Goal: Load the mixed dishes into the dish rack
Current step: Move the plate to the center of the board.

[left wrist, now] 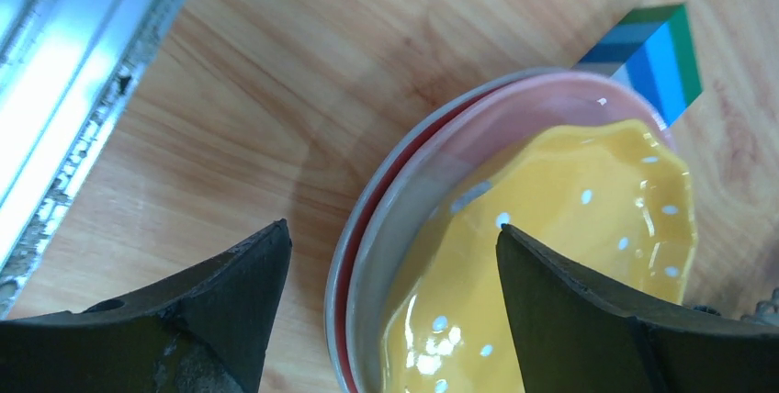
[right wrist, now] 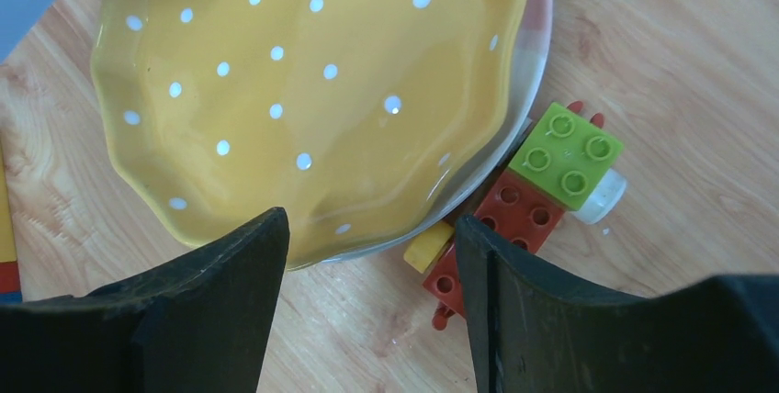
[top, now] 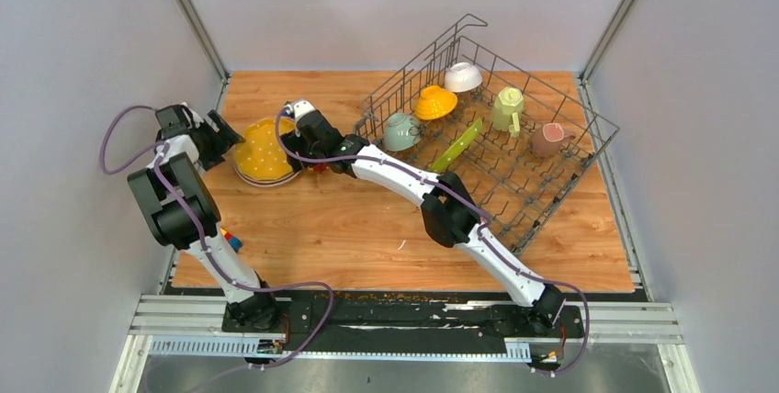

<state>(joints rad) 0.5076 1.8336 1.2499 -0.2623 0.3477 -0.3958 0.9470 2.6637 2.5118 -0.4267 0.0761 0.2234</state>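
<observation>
Now the yellow plate (top: 262, 150) lies outside the rack (top: 514, 186)

The 2 grippers are let go and hold nothing. The left gripper (left wrist: 390, 237) has its jaws wide apart across the left rim of the plate pile. The right gripper (right wrist: 369, 220) has its jaws apart across the right rim. The yellow plate lies on top of a pink plate (left wrist: 551, 104) at the far left of the table (top: 367, 228). Toy blocks (right wrist: 514, 200) sit just beside the pile. The rack stands at the far right with 2 mugs (top: 507, 108), 3 bowls (top: 434, 102) and a green plate (top: 457, 145) in it.
</observation>
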